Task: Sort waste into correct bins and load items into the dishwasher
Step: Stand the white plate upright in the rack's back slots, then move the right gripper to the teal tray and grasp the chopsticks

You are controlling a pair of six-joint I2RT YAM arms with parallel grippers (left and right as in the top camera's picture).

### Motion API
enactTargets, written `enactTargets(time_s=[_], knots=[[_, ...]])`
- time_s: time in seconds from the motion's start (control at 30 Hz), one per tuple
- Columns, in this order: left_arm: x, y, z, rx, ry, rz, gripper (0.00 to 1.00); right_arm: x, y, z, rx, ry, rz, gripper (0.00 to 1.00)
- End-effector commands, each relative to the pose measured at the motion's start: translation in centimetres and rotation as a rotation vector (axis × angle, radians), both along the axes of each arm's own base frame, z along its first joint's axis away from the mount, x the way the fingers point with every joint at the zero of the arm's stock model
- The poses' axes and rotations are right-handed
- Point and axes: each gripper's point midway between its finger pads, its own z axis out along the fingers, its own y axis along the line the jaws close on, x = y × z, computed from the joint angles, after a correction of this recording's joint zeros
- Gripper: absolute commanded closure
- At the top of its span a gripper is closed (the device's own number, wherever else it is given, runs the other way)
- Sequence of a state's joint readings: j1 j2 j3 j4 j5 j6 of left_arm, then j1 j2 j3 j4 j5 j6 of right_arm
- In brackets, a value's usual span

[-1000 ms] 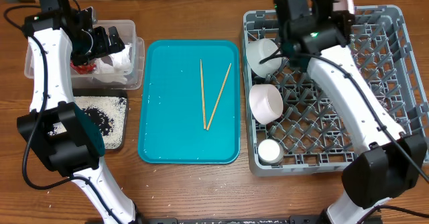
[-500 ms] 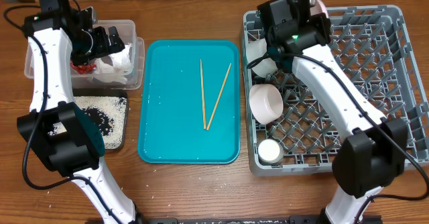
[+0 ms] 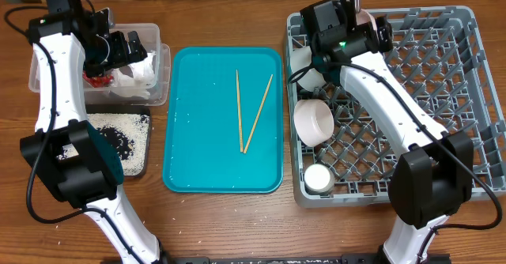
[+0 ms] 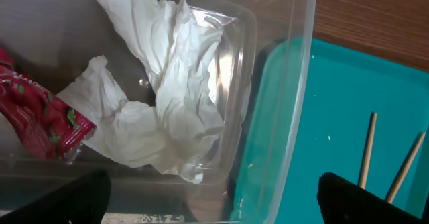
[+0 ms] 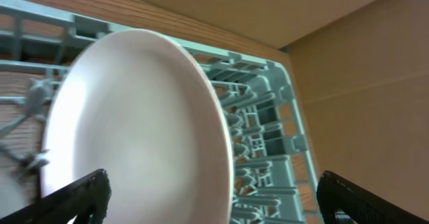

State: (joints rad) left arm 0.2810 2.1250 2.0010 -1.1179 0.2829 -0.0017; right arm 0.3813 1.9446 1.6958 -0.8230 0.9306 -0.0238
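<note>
At a wooden table, the left gripper point(image 4: 214, 201) hangs over the clear tub point(image 3: 163, 60) with its jaws spread wide and nothing between them. A crumpled napkin point(image 4: 167, 106) and a red wrapper point(image 4: 37, 120) lie inside the tub. The right gripper point(image 5: 213, 198) is at the back left corner of the grey dish rack point(image 3: 443, 74), its jaws also wide apart and gripping nothing; a white plate point(image 5: 134, 130) stands tilted among the pegs just ahead of it. Two bowls point(image 3: 314, 120) and a small cup point(image 3: 319, 179) sit along the rack's left side. Two chopsticks point(image 3: 239, 110) lie on the teal tray point(image 3: 198, 153), and rice and dark bits cover the black tray point(image 3: 118, 141).
</note>
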Motion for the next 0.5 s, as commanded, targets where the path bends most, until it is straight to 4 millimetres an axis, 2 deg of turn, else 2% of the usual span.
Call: enactTargets(time_s=[0.0, 0.03, 0.1, 0.13, 0.2, 0.27, 0.33, 0.4, 0.47], knots=[[0.4, 0.1, 1.4, 0.013, -0.036, 0.0, 0.0, -0.9, 2.7, 6.1, 0.234, -0.124, 0.116, 0.0], [0.4, 0.1, 1.4, 0.013, -0.036, 0.0, 0.0, -1.3, 3.9, 6.8, 0.31, -0.121, 0.173, 0.0], [0.4, 0.2, 1.4, 0.013, -0.036, 0.0, 0.0, -3.9, 10.4, 8.5, 0.642, -0.041, 0.461, 0.0], [0.4, 0.1, 1.4, 0.013, -0.036, 0.0, 0.0, -6.0, 14.1, 9.5, 0.818, 0.025, 0.627, 0.0], [0.4, 0.2, 1.4, 0.013, -0.036, 0.0, 0.0, -8.9, 18.7, 10.8, 1.036, 0.122, 0.831, 0.0], [0.4, 0.2, 1.4, 0.013, -0.036, 0.0, 0.0, -10.3, 21.3, 10.4, 1.153, 0.189, 0.892, 0.0], [0.4, 0.1, 1.4, 0.013, -0.035, -0.001, 0.0, -10.5, 23.6, 7.9, 1.172, 0.237, 0.847, 0.08], [0.4, 0.1, 1.4, 0.013, -0.036, -0.001, 0.0, -9.8, 24.5, 4.4, 1.148, 0.247, 0.664, 0.11], [0.4, 0.1, 1.4, 0.013, -0.036, -0.001, 0.0, -9.2, 25.2, -0.6, 1.053, 0.242, 0.464, 0.11]])
